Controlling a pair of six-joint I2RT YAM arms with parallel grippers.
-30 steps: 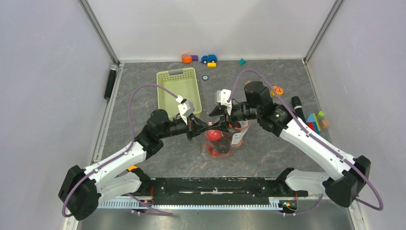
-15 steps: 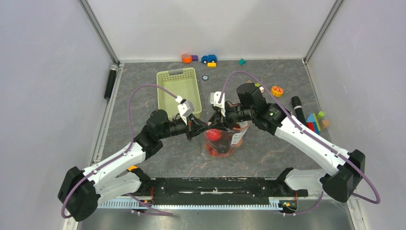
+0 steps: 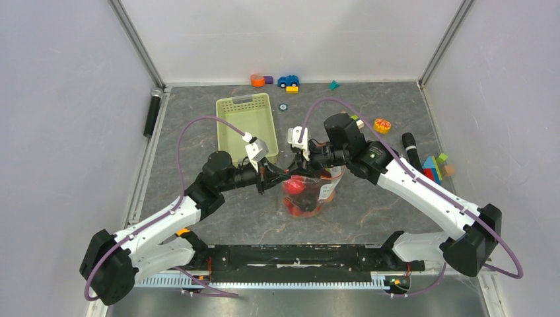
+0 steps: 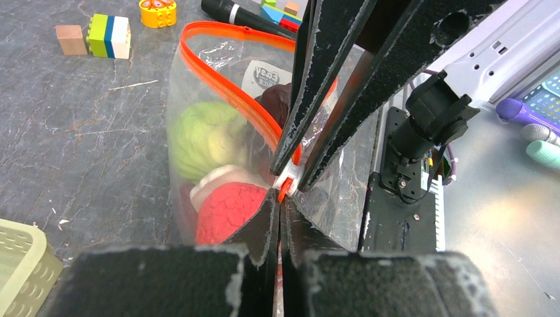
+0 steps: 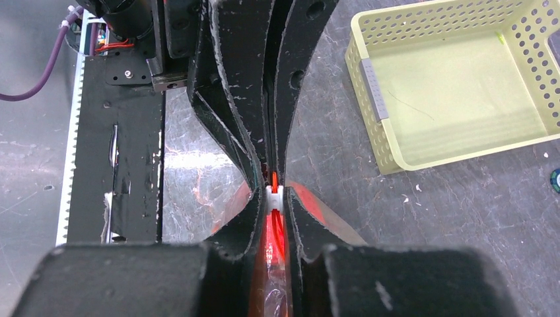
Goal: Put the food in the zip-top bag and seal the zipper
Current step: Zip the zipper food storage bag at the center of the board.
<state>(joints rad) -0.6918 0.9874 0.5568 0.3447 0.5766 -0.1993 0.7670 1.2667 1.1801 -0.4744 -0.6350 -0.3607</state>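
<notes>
The clear zip-top bag (image 3: 306,195) stands at mid-table with the food inside: a green cabbage (image 4: 198,135), a red piece (image 4: 224,212) and a dark purple piece (image 4: 276,99). Its orange zipper (image 4: 228,76) curves open along the mouth. My left gripper (image 4: 279,202) is shut on the bag's edge at the zipper's near end, also seen from above (image 3: 282,175). My right gripper (image 5: 274,191) reaches in from the opposite side (image 3: 302,165), its pads pressed on both sides of the small white slider (image 5: 274,197), which sits just past the left fingertips (image 4: 289,179).
A pale green basket (image 3: 245,125) lies behind the left gripper. Coloured blocks (image 3: 436,165), a black cylinder (image 3: 409,148) and an orange slice toy (image 3: 382,125) sit to the right. Small toys (image 3: 277,80) line the back wall. A black handle (image 3: 153,112) lies at the left edge.
The right arm has dipped slightly at the bag's mouth and its jaws have closed in onto the white slider. The left arm and the bag have stayed put.
</notes>
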